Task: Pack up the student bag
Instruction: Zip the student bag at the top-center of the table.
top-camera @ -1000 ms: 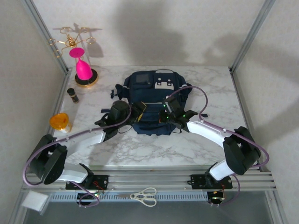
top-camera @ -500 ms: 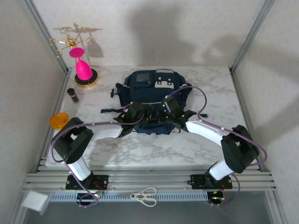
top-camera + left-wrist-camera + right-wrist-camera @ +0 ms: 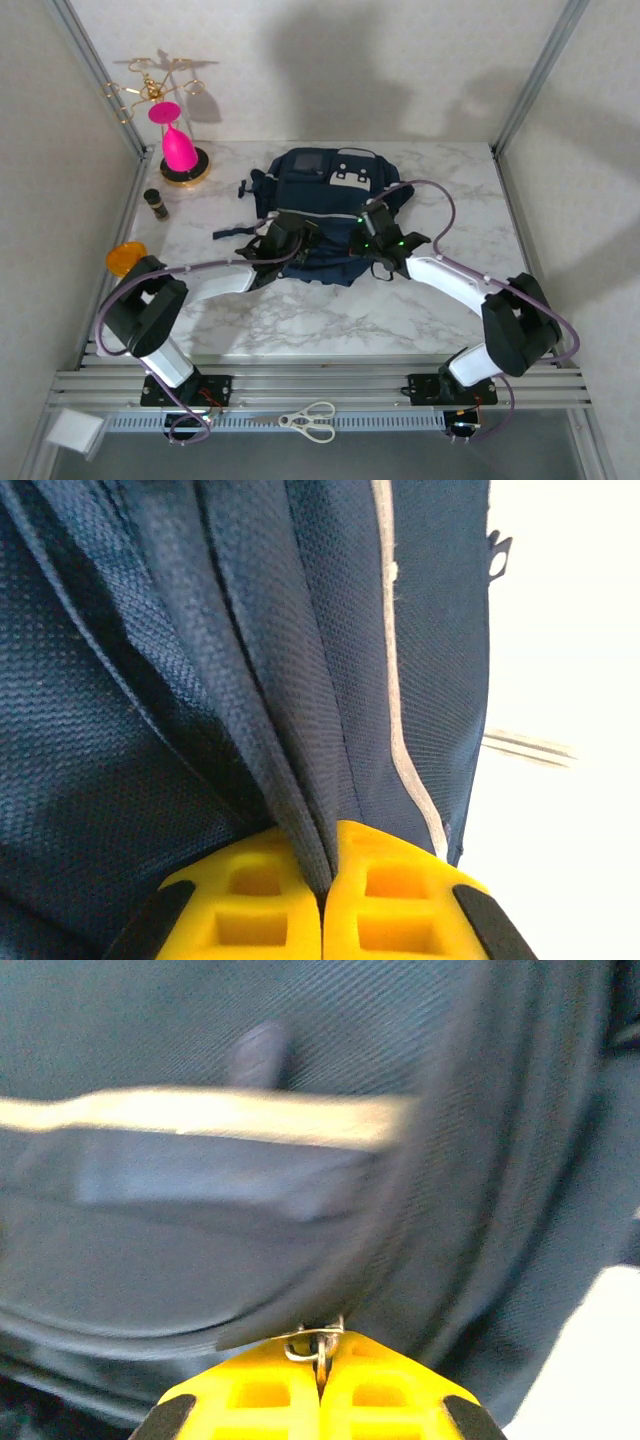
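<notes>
Navy student bag (image 3: 318,190), bare marble (image 3: 330,310) around, has left claw (image 3: 322,885) pinching an edge fold (image 3: 290,800), right claw (image 3: 320,1360) its zip ring (image 3: 312,1343).

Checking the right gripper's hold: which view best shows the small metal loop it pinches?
The right wrist view: the metal loop sits clamped in the right gripper, at the edge of the student bag. From above, the gripper hides it. The left wrist view faces another bag fold.
</notes>
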Controlling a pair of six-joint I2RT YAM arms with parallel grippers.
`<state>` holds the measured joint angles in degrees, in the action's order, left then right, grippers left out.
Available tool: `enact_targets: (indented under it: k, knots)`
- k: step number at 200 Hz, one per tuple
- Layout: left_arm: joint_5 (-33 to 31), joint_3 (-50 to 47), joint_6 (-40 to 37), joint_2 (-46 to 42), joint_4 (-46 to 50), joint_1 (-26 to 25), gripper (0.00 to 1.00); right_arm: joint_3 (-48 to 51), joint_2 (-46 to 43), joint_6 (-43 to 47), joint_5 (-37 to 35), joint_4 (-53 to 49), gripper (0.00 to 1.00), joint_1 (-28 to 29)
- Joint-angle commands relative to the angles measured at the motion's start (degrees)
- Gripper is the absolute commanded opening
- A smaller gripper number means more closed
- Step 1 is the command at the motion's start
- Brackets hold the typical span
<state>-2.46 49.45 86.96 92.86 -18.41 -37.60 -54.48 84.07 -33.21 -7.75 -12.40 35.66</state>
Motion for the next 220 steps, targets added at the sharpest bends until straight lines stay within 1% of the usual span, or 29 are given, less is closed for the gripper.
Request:
enact_targets:
  k: [1,14,20,36,44,54,64,78,88,97,114,123,147,157,166,175,189,206,220]
  knots:
    - [-7.5,-2.5,-8.8,-2.7,9.2,7.1,0.0,0.5,-3.0,1.7,-5.6,-5.4,0.0,-6.2]
    - [-7.8,-2.0,-12.9,-3.4,12.5,8.3,0.0,0.1,-2.6,3.4,-3.7,-4.3,0.0,-7.8]
    - [-7.2,-2.1,-15.0,-3.6,12.2,8.7,0.0,-0.4,-2.0,4.1,-3.2,-3.8,0.0,-8.7]
    - [-5.7,-1.4,-18.8,-3.6,13.0,9.3,0.0,-2.2,0.4,6.6,-3.6,-2.2,0.0,-9.6]
    - [-5.1,-0.9,-21.3,-3.5,13.2,9.4,0.0,-3.8,2.0,7.1,-4.7,-2.6,0.0,-9.9]
    - [-5.0,0.1,-22.9,-3.2,14.8,9.6,0.0,-5.7,3.6,7.7,-4.3,-3.5,0.0,-10.6]
    - [-3.9,0.9,-24.9,-2.8,15.8,10.1,0.0,-6.4,4.0,7.8,-3.9,-3.5,0.0,-11.2]
    - [-4.8,2.1,-27.3,-2.5,18.0,10.5,0.0,-6.9,3.9,7.5,-4.8,-3.9,0.0,-12.3]
    - [-5.4,2.7,-28.0,-2.4,19.7,10.9,0.0,-8.0,4.2,7.5,-6.3,-5.0,0.0,-13.3]
    - [-4.4,2.7,-29.2,-2.5,18.9,11.3,0.0,-8.6,4.6,8.1,-7.5,-5.1,0.0,-14.0]
    - [-4.1,4.4,-31.2,-2.0,20.4,11.3,0.0,-8.4,5.1,12.1,-8.7,-1.6,0.0,-14.3]
    - [-4.1,5.3,-32.7,-1.8,21.5,11.4,0.0,-9.1,6.0,13.0,-10.0,-1.3,0.0,-14.7]
    - [-3.2,6.2,-33.3,-1.8,22.3,12.2,0.0,-12.2,9.1,14.6,-11.2,-1.8,0.0,-15.5]
    - [-2.8,6.3,-33.7,-2.0,21.8,12.2,0.0,-12.3,9.1,16.2,-7.7,-0.7,0.0,-15.4]
    - [-1.3,6.6,-34.1,-1.8,21.1,12.2,0.0,-10.4,7.9,18.1,-0.6,2.2,0.0,-15.4]
    - [0.0,7.5,-34.2,-1.0,21.0,12.2,0.0,-8.3,6.6,18.5,4.3,4.8,0.0,-15.4]
    - [1.1,8.6,-34.5,-0.2,20.8,12.2,0.0,-5.7,5.1,20.7,11.9,7.4,0.11,-15.4]
    - [2.4,9.6,-35.3,0.1,20.9,12.4,0.0,-2.5,2.8,25.5,22.1,9.7,0.27,-15.5]
    - [2.7,10.4,-36.5,-0.2,21.6,12.5,0.0,0.2,0.3,26.8,25.0,12.5,0.36,-15.6]
